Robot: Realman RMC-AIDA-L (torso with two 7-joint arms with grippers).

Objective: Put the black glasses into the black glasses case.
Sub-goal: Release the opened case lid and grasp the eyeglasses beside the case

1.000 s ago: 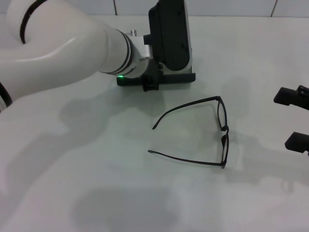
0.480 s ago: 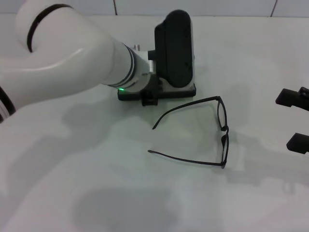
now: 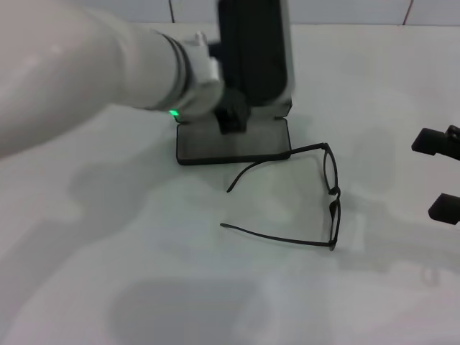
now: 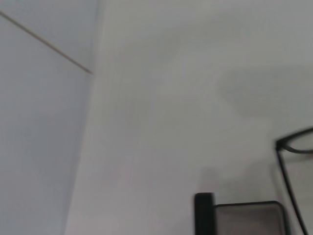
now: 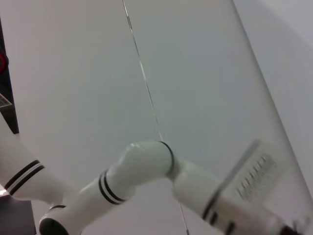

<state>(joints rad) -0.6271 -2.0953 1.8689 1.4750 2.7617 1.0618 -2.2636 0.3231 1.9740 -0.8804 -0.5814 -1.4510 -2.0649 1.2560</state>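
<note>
The black glasses case (image 3: 230,142) stands open at the table's back centre, its grey-lined base flat and its lid (image 3: 253,47) raised upright. My left gripper (image 3: 231,115) is at the lid's lower left side, and it appears shut on the lid. The black glasses (image 3: 332,195) lie unfolded on the table just in front and to the right of the case, one temple reaching the case's front right corner. The left wrist view shows the case base (image 4: 247,218) and part of the glasses (image 4: 288,147). My right gripper (image 3: 440,175) hovers open and empty at the right edge.
The white table (image 3: 144,273) stretches in front of the glasses. My left arm (image 3: 79,72) covers the back left. A tiled wall (image 3: 345,11) runs behind the table.
My left arm has lifted, and the case lid has swung from half open to upright, baring the grey lining. The glasses and the right gripper have not moved.
</note>
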